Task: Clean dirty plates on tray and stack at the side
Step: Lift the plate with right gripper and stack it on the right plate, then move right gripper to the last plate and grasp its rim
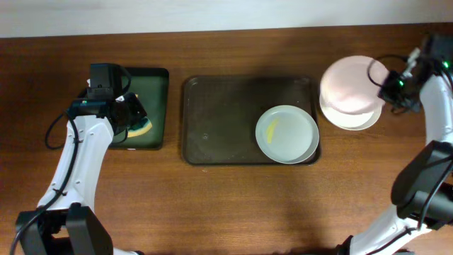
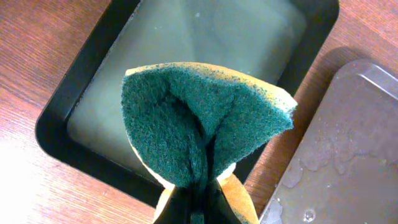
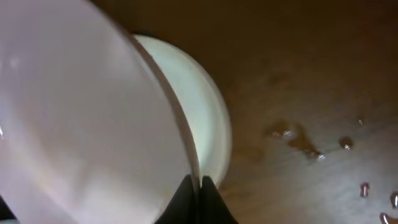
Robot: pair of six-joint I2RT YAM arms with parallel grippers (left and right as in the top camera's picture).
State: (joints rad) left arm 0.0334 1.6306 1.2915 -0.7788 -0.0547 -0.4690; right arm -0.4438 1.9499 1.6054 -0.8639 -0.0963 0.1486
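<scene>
The dark tray (image 1: 219,120) lies mid-table with one white plate (image 1: 287,133), smeared yellow, at its right end. My right gripper (image 1: 382,78) is shut on the rim of a second white plate (image 1: 348,81), held tilted just above a third plate (image 1: 357,119) lying on the table right of the tray. In the right wrist view the held plate (image 3: 81,124) fills the left and the lower plate (image 3: 208,124) shows behind it. My left gripper (image 1: 133,117) is shut on a green and yellow sponge (image 2: 199,124), folded, above the black basin (image 2: 93,81).
The black green-bottomed basin (image 1: 152,106) sits left of the tray. Water drops (image 3: 298,140) lie on the wood table near the stacked plates. The tray's wet corner (image 2: 348,143) shows in the left wrist view.
</scene>
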